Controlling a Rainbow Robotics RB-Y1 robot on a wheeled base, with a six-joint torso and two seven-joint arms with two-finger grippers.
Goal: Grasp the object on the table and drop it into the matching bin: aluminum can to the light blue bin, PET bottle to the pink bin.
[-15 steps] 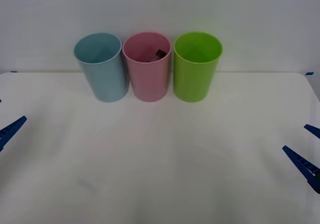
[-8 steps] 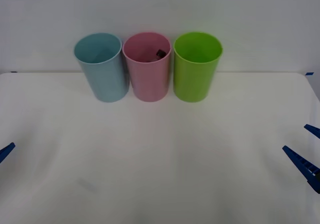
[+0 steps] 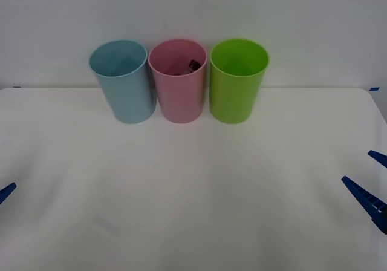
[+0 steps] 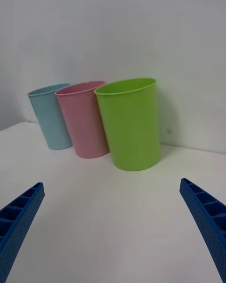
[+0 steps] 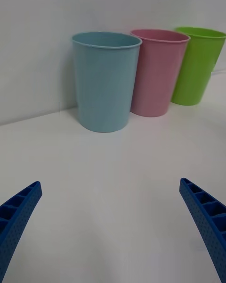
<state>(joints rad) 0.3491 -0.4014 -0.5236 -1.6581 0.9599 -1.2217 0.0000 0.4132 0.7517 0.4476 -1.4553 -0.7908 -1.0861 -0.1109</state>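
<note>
The pink bin stands at the back of the white table, between the light blue bin and a lime green one. Inside the pink bin, just under its rim, the black cap of the PET bottle shows; the rest of the bottle is hidden by the bin's wall. My left gripper is at the table's far left edge, open with nothing in it. At the far right edge, my right gripper is also open and holds nothing. Both are far from the bins.
The lime green bin stands right of the pink one, nearly touching it. A white wall rises close behind the three bins. The tabletop in front of the bins is bare white between the two grippers.
My left gripper has drawn back toward the left edge and lower in the front view. The right gripper and the bins have not moved.
</note>
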